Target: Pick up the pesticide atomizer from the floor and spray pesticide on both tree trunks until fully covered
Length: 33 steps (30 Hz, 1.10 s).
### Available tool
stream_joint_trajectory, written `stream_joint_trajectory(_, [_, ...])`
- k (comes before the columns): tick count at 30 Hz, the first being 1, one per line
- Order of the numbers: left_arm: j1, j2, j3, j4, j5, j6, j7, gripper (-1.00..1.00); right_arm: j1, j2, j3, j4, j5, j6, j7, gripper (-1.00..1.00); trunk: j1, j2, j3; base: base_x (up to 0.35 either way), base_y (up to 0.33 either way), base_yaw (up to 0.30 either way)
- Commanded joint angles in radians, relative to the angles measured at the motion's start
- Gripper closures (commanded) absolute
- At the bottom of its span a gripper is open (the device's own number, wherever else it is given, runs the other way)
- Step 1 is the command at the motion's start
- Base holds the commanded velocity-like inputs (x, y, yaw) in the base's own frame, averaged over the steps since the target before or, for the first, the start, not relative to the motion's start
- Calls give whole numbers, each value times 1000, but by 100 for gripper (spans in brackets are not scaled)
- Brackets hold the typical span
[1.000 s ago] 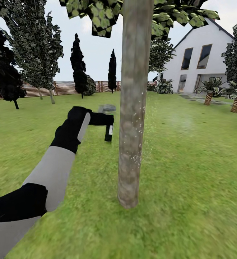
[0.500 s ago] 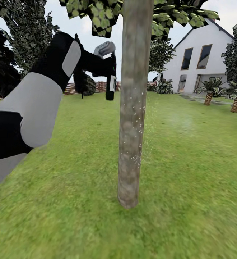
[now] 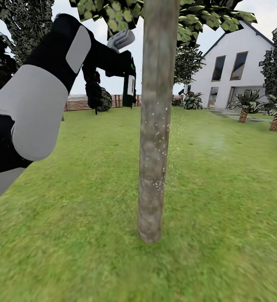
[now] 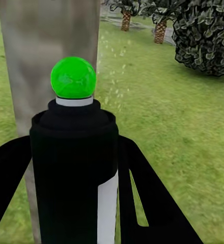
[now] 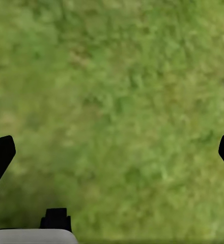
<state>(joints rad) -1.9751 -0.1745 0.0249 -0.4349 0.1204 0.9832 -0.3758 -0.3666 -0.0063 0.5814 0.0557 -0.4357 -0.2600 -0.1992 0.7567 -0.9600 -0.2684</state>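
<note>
Beside the trunk [image 3: 155, 126], high up, the left pincer [image 3: 124, 73] is clamped on the atomizer [image 3: 129, 86], nozzle facing the bark. White specks dot the trunk's middle part, so sweeping steadily over the bare upper stretch seems wise. Right pincer [image 5: 112, 152] hangs apart over grass [image 5: 122, 91].

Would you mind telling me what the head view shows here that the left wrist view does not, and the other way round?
Head view alone: the left arm raised high, the left wrist's pale grey part, the wooden fence, the white house and the trunk's foot in the grass.

Left wrist view alone: the green spot seen head-on, facing the trunk, and the pincer's black fingers flanking the bottle.

Both: the pesticide atomizer held in the left pincer, the grey-brown tree trunk, white flecks beside it, and the lawn.
</note>
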Motion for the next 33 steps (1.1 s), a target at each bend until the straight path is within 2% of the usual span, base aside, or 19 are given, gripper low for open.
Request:
stream_joint_trajectory(1, [0, 0, 7, 0, 1, 0, 0, 100, 0, 0, 0, 0, 0, 0, 0, -100, 0, 0, 0, 0, 0, 0])
stream_joint_trajectory(4, [-1, 0, 34, 30, -1, -2, 5, 100, 0, 0, 0, 0, 0, 0, 0, -100, 0, 0, 0, 0, 0, 0])
stream_joint_trajectory(5, [-1, 0, 38, 52, -1, -2, 47, 100, 0, 0, 0, 0, 0, 1, 0, -100, 0, 0, 0, 0, 0, 0])
stream_joint_trajectory(6, [-1, 0, 42, 66, 0, -3, 129, 100, 0, 0, -1, 0, 0, 1, 0, -100, 0, 0, 0, 0, 0, 0])
stream_joint_trajectory(8, [-1, 0, 44, 73, 1, -3, 184, 100, 0, 0, 0, 0, 0, 0, 0, -100, 0, 0, 0, 0, 0, 0])
stream_joint_trajectory(10, [-1, 0, 45, 85, 1, -3, 198, 100, 0, 0, -1, 0, 0, 0, 0, -100, 0, 0, 0, 0, 0, 0])
stream_joint_trajectory(12, [-1, 0, 44, 134, 3, -18, 197, 100, 0, 0, -1, 0, 0, 0, 0, -100, 0, 0, 0, 0, 0, 0])
stream_joint_trajectory(13, [-1, 0, 44, 159, 4, -36, 182, 100, 0, 0, -1, 0, 0, 0, 0, -100, 0, 0, 0, 0, 0, 0])
stream_joint_trajectory(14, [-1, 0, 44, 173, 5, -44, 134, 100, 0, 0, -1, 0, 0, 0, 0, -100, 0, 0, 0, 0, 0, 0])
stream_joint_trajectory(15, [-1, 0, 43, 182, 5, -51, 35, 100, 0, 0, 0, 0, 0, 0, 0, -100, 0, 0, 0, 0, 0, 0])
stream_joint_trajectory(16, [-1, 0, 43, 185, 5, -53, -20, 100, 0, 0, -1, 0, 0, 0, 0, -100, 0, 0, 0, 0, 0, 0])
stream_joint_trajectory(18, [-1, 0, 42, 187, 5, -54, -62, 100, 0, 0, 0, 0, 0, -1, 0, -100, 0, 0, 0, 0, 0, 0])
stream_joint_trajectory(21, [-1, 0, 41, 188, 12, -55, -84, 100, 0, 0, 0, 0, 0, 0, 0, -100, 0, 0, 0, 0, 0, 0])
stream_joint_trajectory(24, [-1, 0, 39, 187, 106, -55, -86, 100, 0, 0, 0, 0, 0, 0, 0, -100, 0, 0, 0, 0, 0, 0])
stream_joint_trajectory(26, [-1, 0, 40, 189, 124, -56, -85, 100, 0, 0, 0, 0, 0, 0, 0, -100, 0, 0, 0, 0, 0, 0])
stream_joint_trajectory(28, [-1, 0, 41, 221, 128, -68, -83, 100, 0, 0, 0, 0, 0, -1, 0, -100, 0, 0, 0, 0, 0, 0])
stream_joint_trajectory(31, [-1, 0, 40, 361, 126, -173, -79, 100, 0, 0, 0, 0, 0, 0, 0, -100, 0, 0, 0, 0, 0, 0])
stream_joint_trajectory(33, [0, 0, 40, 389, 124, -197, -79, 100, 0, 0, 0, 0, 0, 0, 0, -100, 0, 0, 0, 0, 0, 0])
